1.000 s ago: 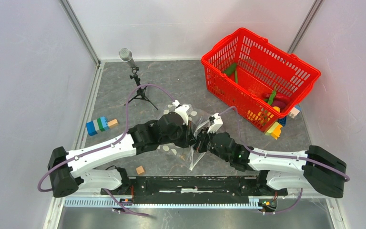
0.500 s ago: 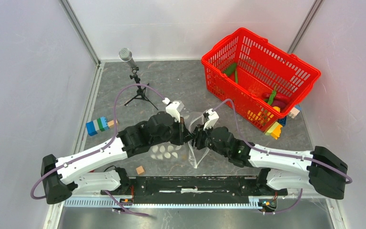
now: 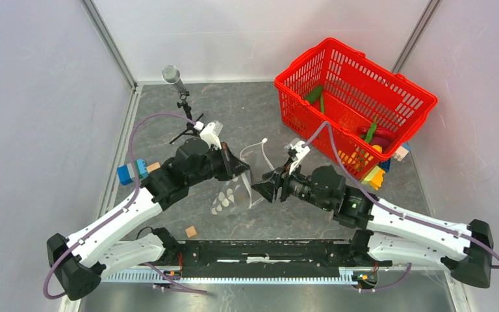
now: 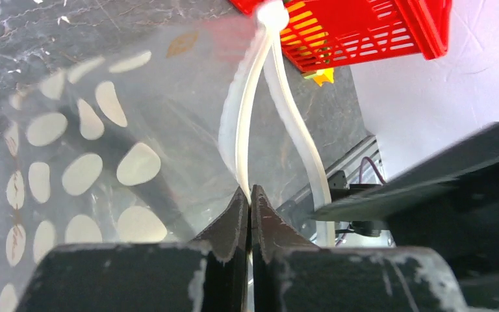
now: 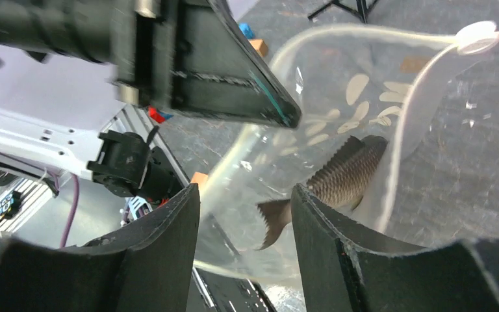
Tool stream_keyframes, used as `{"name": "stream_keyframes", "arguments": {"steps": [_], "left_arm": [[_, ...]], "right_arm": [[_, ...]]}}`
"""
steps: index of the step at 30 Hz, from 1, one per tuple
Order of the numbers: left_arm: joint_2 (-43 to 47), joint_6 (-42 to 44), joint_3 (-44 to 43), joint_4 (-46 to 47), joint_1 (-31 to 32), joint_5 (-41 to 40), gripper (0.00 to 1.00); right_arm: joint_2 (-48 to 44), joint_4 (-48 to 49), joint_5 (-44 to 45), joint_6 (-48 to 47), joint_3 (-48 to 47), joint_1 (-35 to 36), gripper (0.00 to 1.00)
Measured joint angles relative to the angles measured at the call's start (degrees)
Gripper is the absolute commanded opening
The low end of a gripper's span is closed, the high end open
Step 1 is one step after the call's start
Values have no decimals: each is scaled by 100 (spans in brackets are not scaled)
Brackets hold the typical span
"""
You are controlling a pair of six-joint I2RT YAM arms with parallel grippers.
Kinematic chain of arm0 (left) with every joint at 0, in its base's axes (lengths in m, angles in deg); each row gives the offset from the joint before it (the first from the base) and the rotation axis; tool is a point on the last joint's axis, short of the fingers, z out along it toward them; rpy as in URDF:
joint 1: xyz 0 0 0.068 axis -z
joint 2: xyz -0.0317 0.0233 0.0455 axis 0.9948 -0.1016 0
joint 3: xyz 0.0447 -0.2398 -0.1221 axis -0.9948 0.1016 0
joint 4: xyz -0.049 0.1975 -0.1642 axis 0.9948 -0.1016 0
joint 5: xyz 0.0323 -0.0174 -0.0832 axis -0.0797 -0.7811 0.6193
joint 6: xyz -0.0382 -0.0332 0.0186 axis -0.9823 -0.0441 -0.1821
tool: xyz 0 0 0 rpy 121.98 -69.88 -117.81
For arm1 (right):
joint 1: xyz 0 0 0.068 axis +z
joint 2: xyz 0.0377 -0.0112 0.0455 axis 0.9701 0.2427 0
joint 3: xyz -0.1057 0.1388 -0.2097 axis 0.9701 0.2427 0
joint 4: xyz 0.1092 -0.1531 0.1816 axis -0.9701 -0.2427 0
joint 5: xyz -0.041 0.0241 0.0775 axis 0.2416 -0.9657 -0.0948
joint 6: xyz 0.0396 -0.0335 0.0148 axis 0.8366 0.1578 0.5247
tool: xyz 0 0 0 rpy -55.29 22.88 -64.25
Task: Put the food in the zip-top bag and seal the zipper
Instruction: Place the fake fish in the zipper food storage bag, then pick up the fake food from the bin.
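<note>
The zip-top bag, clear with white dots, hangs from my left gripper. In the left wrist view that gripper is shut on one white strip of the zipper, and the other strip bows away, so the mouth gapes. A grey fish lies inside the bag. My right gripper is open just right of the bag; its fingers stand wide apart in front of the bag's lower edge, gripping nothing. Green pods and a magenta aubergine lie in the red basket.
The red mesh basket stands at the back right, with a yellow piece beside it on the table. A microphone on a tripod stands at the back left. Blue-green blocks and a wooden cube lie to the left.
My right gripper has opened, let go of the bag and risen. The left arm has swung left and back with the bag, whose mouth now gapes.
</note>
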Motion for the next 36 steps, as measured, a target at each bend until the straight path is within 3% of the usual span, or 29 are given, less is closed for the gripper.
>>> {"name": "stream_keyframes", "arguments": {"steps": [8,11,16,19,24,36], "left_arm": [[131,9,378,-96,2,-514,2],[155,13,382,-105,2,-573,2],[175,42,396,-98,2,-560,2],[170,48,402,-94,2,-527,2],[122,59,404,-87,2,-457,2],[74,210,404,-76,2,-337,2]], "right_arm": [[-442,-870,85,-723,-614,22,61],[-286,-1567,737,-1102,-1268,26,68],[271,-2315,2343,-1862,-2618,-160,69],[704,-2533,2706,-2273,-3191,-1047,69],[1403,-2726,2485,-2610,-3554,-2723,76],[2938,-3272,619,-2669,-3928,-5532,93]]}}
